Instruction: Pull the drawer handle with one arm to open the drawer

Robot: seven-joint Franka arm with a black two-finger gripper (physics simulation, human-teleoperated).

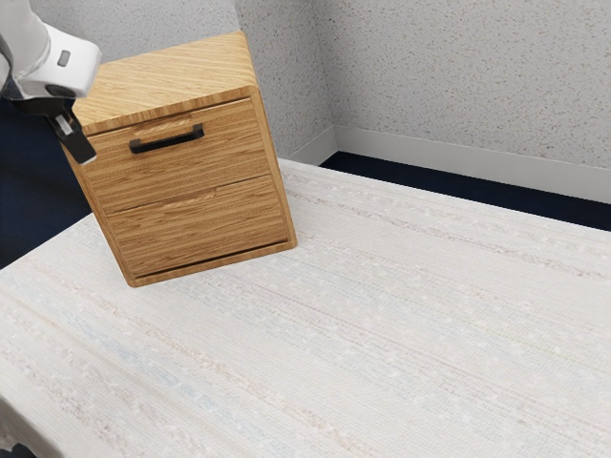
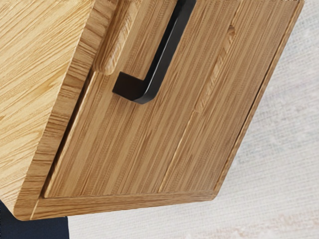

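Observation:
A light wooden cabinet stands on the table toward the exterior view's upper left. Its upper drawer carries a black bar handle and lies flush with the cabinet front. My gripper hangs at the cabinet's front corner on the exterior view's left, level with the handle and a short way off it, holding nothing. The wrist view looks close onto the handle and the drawer front, both slanted across the picture.
A second drawer without a handle sits below the first. The pale woven tabletop stretches wide to the exterior view's right and front. Grey walls with a baseboard stand behind, over dark floor.

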